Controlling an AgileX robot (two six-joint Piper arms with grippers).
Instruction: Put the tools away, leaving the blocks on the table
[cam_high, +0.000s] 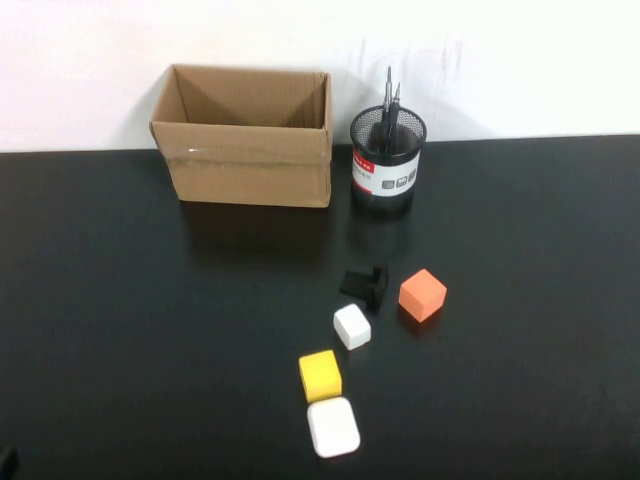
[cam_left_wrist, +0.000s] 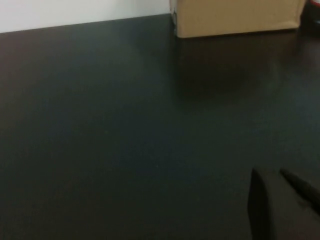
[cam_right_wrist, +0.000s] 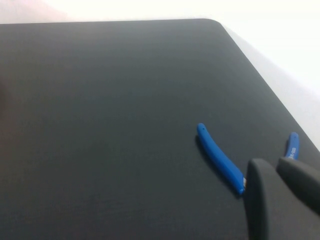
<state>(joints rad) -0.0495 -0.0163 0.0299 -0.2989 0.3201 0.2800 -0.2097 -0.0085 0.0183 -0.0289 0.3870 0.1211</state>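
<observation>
1. The right claw (cam_right_wrist: 276, 166) is hovering low over the worktop (cam_high: 120, 300) near its right edge, just beside a blue-handled tool (cam_right_wrist: 220, 160). It is carrying nothing, and it is clenched.
2. That tool is lying flat with its two handles splayed and its head hidden behind the claw. It is probably the next thing to put away. Pinching one handle across its narrow width should be working better than spanning both.
3. The left claw (cam_left_wrist: 275, 176) is idling above bare worktop on the left, facing the cardboard box (cam_high: 245, 135). It is carrying nothing, and it is clenched too.
4. Two thin metal-tipped tools (cam_high: 390, 100) are already standing in the mesh pen cup (cam_high: 387, 160), just beside the box.
5. The orange block (cam_high: 422, 294), small white block (cam_high: 351, 326), yellow block (cam_high: 320, 376) and larger white block (cam_high: 333, 427) are sitting mid-worktop, well apart from the blue-handled tool.
6. A small black piece (cam_high: 365, 283) is lying between the orange and small white blocks, so reaching for it is risking nudging them.
</observation>
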